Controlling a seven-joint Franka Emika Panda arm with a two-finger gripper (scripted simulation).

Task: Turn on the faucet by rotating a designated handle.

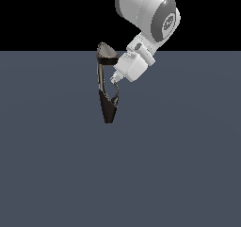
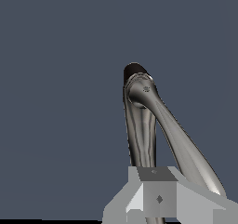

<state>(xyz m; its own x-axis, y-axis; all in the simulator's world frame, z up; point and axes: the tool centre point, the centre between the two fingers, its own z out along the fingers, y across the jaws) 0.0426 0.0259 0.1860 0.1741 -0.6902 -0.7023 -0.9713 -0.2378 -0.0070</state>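
Observation:
The faucet [image 1: 100,77] stands upright in the exterior view, with a dark pointed base, a chrome neck and a rounded grey cap. Its thin curved handle [image 1: 116,93] branches off the dark body on the exterior view's right. My gripper [image 1: 114,78] comes down from the upper right, its tips right at the top of the handle. The fingers look shut, and I see nothing held between them. In the wrist view the faucet [image 2: 186,148] and its thinner handle [image 2: 139,139] run away from my gripper [image 2: 155,195], whose grey fingers cover the near part of the handle.
A flat blue-grey floor [image 1: 179,174] lies all around the faucet. The white arm [image 1: 148,14] reaches in from the upper right in the exterior view. No other objects show.

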